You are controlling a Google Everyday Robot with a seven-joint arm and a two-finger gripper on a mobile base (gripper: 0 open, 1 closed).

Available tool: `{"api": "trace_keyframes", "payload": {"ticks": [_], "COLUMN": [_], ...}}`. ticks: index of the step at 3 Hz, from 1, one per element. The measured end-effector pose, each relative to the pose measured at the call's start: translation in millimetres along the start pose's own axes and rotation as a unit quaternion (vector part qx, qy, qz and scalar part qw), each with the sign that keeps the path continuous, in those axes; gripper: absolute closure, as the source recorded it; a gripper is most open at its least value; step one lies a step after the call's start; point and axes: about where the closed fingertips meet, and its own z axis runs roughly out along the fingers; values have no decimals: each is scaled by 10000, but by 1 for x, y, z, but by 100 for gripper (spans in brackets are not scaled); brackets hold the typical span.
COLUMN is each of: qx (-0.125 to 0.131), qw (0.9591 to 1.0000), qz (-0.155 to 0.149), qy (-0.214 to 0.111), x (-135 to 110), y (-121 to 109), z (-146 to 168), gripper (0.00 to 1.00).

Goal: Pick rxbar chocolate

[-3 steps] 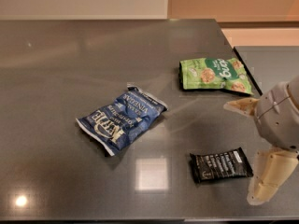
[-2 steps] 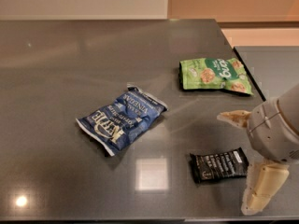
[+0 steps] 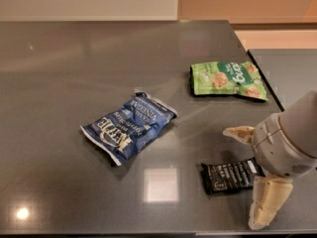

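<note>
The rxbar chocolate point(image 3: 229, 176), a small flat bar in a glossy black wrapper with white lettering, lies on the dark grey table point(image 3: 74, 83) near its front right. My gripper point(image 3: 250, 175) hangs over the bar's right end, open, with one cream finger point(image 3: 239, 132) behind the bar and the other point(image 3: 266, 205) in front of it. The gripper's grey body hides the bar's right end. Nothing is held.
A blue chip bag point(image 3: 130, 126) lies at the table's middle. A green snack bag point(image 3: 228, 79) lies at the back right, near the table's right edge. A second grey surface point(image 3: 292, 73) stands further right across a narrow gap.
My gripper has moved left and down toward the black bar, so its fingers now straddle the bar's right end. The packages have not moved.
</note>
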Motion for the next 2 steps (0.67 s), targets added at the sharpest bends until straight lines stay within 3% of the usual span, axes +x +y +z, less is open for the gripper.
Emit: {"api": "trace_keyframes", "payload": {"ticks": [1, 2], "qx": [-54, -99], "qw": [10000, 9999], "qz": [-8, 8], "qy": [3, 46], "x": [1, 2], "y": [-1, -2], "z": [6, 11], "gripper": [0, 18]}}
